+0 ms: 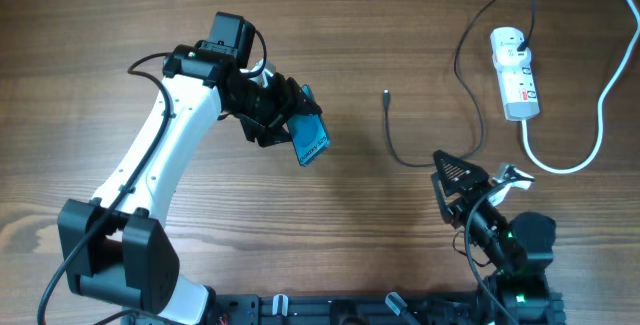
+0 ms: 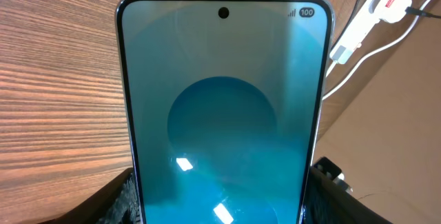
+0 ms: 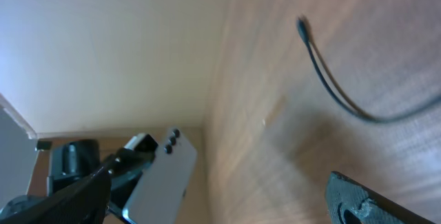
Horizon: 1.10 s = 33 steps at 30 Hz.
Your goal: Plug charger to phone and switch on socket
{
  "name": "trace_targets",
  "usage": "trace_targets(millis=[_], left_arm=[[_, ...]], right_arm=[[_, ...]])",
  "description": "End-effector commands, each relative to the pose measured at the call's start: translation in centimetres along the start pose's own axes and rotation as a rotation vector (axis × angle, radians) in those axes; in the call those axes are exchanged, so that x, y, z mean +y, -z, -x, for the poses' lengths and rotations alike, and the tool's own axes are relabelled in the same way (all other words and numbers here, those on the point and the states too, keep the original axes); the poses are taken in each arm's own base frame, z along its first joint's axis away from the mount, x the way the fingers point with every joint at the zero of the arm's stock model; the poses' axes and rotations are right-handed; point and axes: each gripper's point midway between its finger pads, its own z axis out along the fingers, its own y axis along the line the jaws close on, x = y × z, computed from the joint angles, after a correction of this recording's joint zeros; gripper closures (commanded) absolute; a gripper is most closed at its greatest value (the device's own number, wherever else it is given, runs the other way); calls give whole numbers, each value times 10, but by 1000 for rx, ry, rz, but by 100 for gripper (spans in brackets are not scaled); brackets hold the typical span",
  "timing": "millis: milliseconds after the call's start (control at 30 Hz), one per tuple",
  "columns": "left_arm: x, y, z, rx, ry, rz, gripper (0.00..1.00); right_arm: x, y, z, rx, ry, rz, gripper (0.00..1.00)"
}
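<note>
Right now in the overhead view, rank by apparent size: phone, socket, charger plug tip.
1. socket, clearly largest
2. phone, tilted, so foreshortened
3. charger plug tip, tiny

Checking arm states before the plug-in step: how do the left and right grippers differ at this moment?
The left gripper is clamped on the phone, holding it tilted; the right gripper is wide open and holds nothing. The left gripper reaches far out from its base; the right gripper sits close to its base, beside the charger cable. Shared: neither touches the socket.
</note>
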Motion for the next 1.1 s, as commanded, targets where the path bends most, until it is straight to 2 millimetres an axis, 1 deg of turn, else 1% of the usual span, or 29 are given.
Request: trace_targets(millis=[0,33,67,100,200,233,300,333,367,467,633,700,733,833,933,1000,1067], left_arm=[[-11,5,0,8,-34,-41,43],[-11,5,0,8,-34,-41,43],[-11,5,0,8,-35,-42,42],[-11,5,0,8,-35,-42,42],[-11,5,0,8,-35,-42,42],[-11,5,0,8,-35,-42,42],[-11,5,1,6,-37,-44,42],[-12,5,2,1,-42,-48,42],[-13,5,2,0,-43,-50,42],[-12,5,3,-3,-44,-47,42],[-7,5,8,-35,-42,-14,42],[-6,5,9,-40,-39,-10,42],[-7,5,10,-45,-42,-10,42],[-5,6,14,-62,-41,1,42],[-5,6,14,-65,-41,3,43],[-3,6,16,-75,-39,14,44],[-3,5,16,-78,-17,17,44]], right_arm=[[-13,-4,-10,72,38,-45,1],[-9,-6,-9,78,199,-24,6],[-11,-7,-9,84,272,-33,8],[-12,-8,-9,91,284,-44,8],[-2,-13,-8,126,378,-51,8],[5,-16,-9,144,447,-49,8],[21,-22,-18,205,539,-19,8],[32,-27,-25,242,572,-1,8],[47,-31,-38,279,614,53,8],[67,-36,-58,312,658,145,8],[65,-53,-78,325,688,97,7],[71,-62,-89,343,714,90,7],[77,-71,-96,350,743,83,7],[83,-89,-113,357,785,56,7],[85,-102,-122,331,804,46,9],[93,-108,-128,309,785,80,11],[97,-113,-129,274,783,96,15]])
